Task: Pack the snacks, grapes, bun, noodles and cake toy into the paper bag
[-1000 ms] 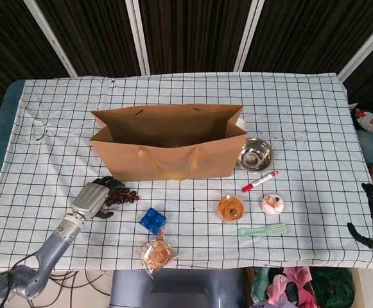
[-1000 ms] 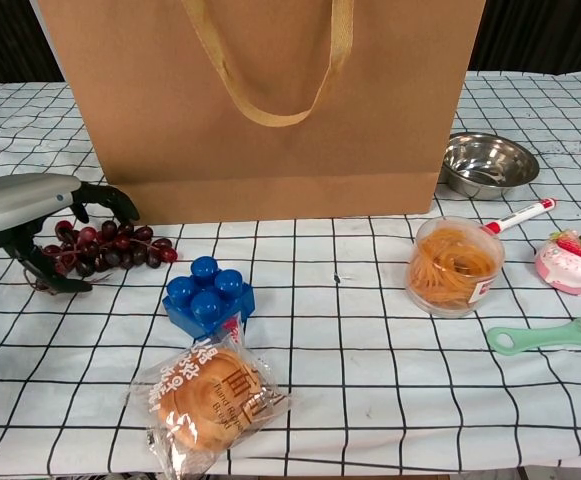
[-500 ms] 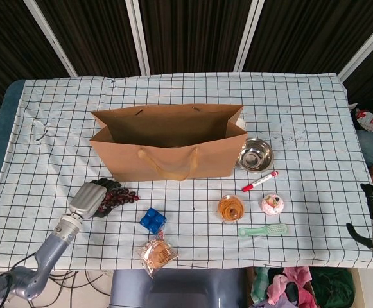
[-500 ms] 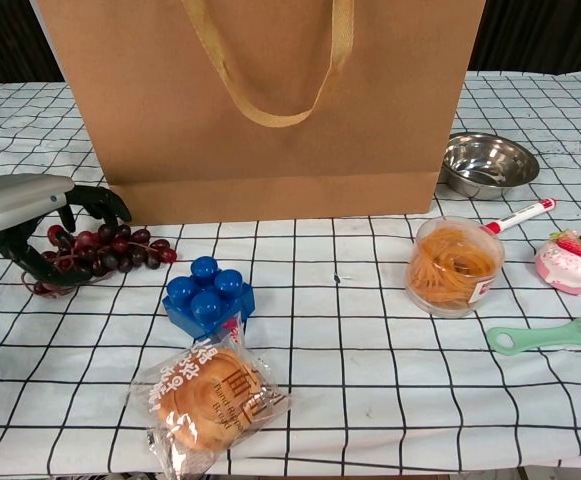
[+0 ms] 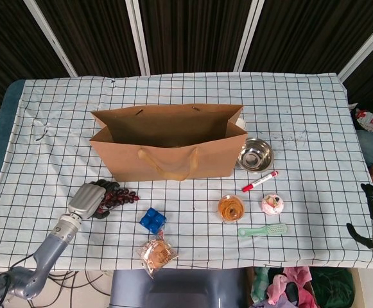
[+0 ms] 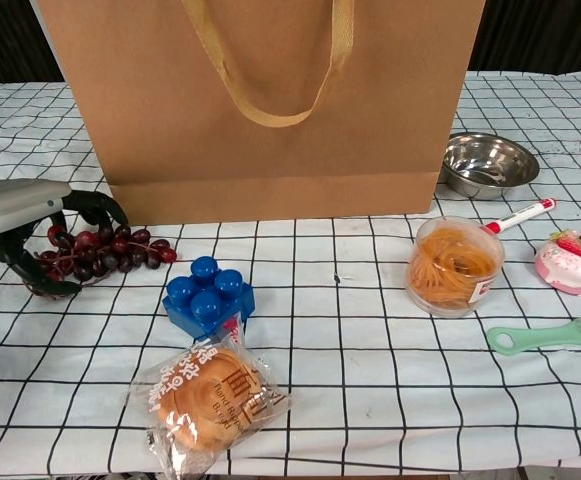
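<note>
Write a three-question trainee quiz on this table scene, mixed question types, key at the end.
1. True or false: the dark red grape bunch is already inside the brown paper bag.
2. Which lies nearest the wrapped round bun? A) steel bowl B) blue toy brick C) green brush
3. Fill in: the left hand curls its fingers around the ____.

Key: 1 false; 2 B; 3 grapes.
</note>
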